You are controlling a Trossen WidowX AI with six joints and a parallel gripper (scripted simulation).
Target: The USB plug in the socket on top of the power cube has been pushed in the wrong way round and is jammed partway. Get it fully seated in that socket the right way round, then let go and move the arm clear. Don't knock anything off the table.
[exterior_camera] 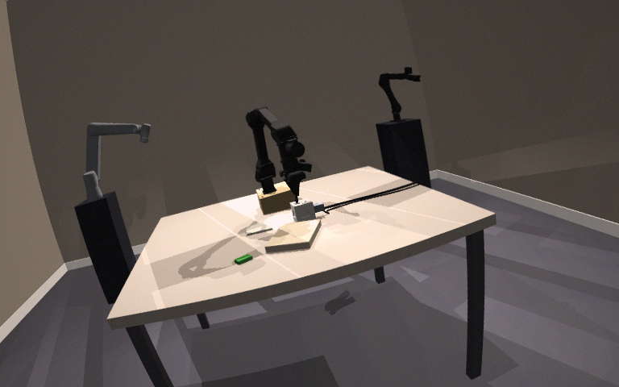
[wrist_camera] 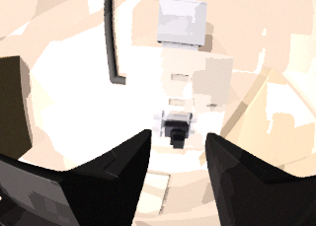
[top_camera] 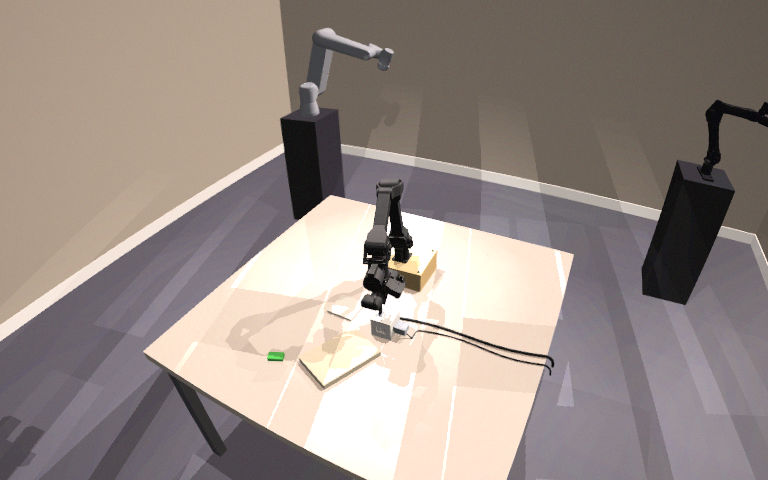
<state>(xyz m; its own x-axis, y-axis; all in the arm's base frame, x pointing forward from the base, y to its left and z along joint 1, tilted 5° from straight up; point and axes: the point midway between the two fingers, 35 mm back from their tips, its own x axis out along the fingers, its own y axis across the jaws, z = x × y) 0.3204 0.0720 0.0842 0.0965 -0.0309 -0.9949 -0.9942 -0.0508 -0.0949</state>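
The white power cube [top_camera: 381, 327] [exterior_camera: 302, 210] [wrist_camera: 213, 78] stands on the table, with slots in its top. The black USB plug [wrist_camera: 177, 128] stands up from its top near one edge in the wrist view; how deep it sits and which way round it is cannot be told. My gripper [top_camera: 380, 311] [exterior_camera: 297, 198] [wrist_camera: 180, 138] points down over the cube. Its fingers are partly closed but still open, one on each side of the plug, with a visible gap to it on both sides. In the top and exterior views the fingers hide the plug.
A grey adapter [top_camera: 400, 328] [exterior_camera: 319, 207] [wrist_camera: 182, 21] sticks out of the cube's side. Black cables [top_camera: 483, 340] [wrist_camera: 109, 38] run to the table edge. A beige board [top_camera: 340, 359] [exterior_camera: 293, 237], a white flat piece [wrist_camera: 156, 188] and a green block [top_camera: 275, 356] [exterior_camera: 243, 259] lie nearby.
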